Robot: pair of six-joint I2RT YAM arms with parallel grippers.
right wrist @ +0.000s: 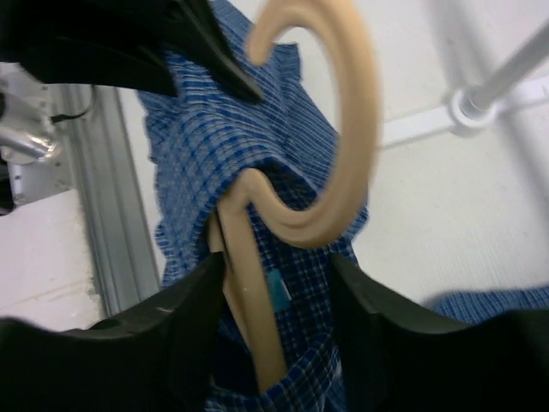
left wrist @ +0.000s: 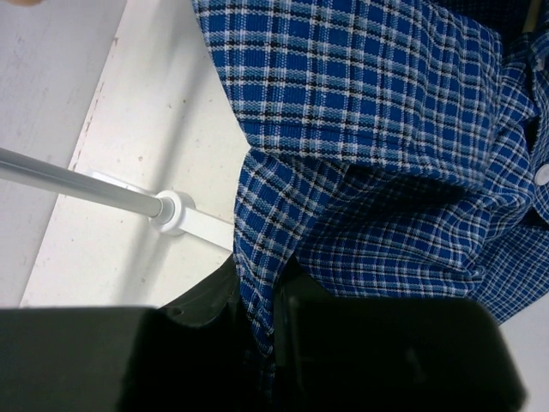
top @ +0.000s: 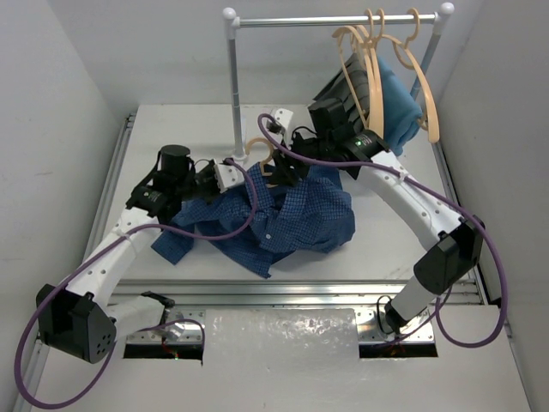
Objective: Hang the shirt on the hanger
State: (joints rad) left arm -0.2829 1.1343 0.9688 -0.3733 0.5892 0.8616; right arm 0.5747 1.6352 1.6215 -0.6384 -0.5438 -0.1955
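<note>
The dark blue checked shirt (top: 287, 219) lies bunched on the table, its collar end lifted toward both grippers. The pale tan hanger's hook (top: 260, 148) pokes up out of the collar. In the right wrist view the hanger (right wrist: 339, 129) runs down by its neck into the shirt (right wrist: 197, 146). My right gripper (right wrist: 276, 275) stands open around that neck, which lies close to the left finger with a gap on the right. My left gripper (left wrist: 262, 318) is shut on a fold of the shirt (left wrist: 369, 112) at its edge.
A garment rack (top: 334, 19) stands at the back, its left post (top: 233, 77) just behind the grippers. Several spare tan hangers (top: 377, 51) and a light blue garment (top: 399, 103) hang at its right end. The rack's foot (left wrist: 171, 210) is beside the left gripper.
</note>
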